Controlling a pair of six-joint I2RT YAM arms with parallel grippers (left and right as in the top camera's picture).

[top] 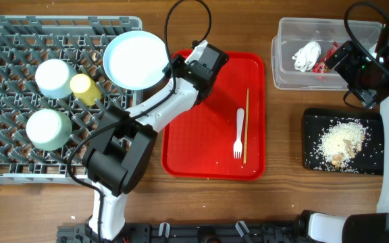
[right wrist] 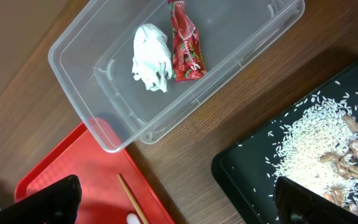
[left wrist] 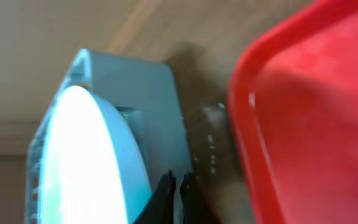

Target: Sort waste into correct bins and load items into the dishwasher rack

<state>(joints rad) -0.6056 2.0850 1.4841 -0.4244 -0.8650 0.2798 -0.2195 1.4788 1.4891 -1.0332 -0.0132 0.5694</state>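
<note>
My left gripper [top: 171,67] is shut on the right rim of the light blue plate [top: 135,61], which hangs flat over the right edge of the grey dishwasher rack [top: 5,162]. In the left wrist view the plate [left wrist: 86,162] lies against my closed fingers [left wrist: 166,193]. Two pale bowls [top: 53,77] [top: 48,128] and a yellow cup [top: 83,88] sit in the rack. My right gripper [right wrist: 182,205] stands open and empty above the clear tub [right wrist: 79,68], which holds the tissue [right wrist: 151,57] and red wrapper [right wrist: 185,43]. Food scraps [right wrist: 319,140] lie on the black tray [right wrist: 247,174].
A red serving tray [top: 201,148] lies beside the rack, with a white fork [top: 239,133] and wooden chopsticks [top: 246,125] on its right half. Bare wooden table shows between the red tray, the tub and the black tray.
</note>
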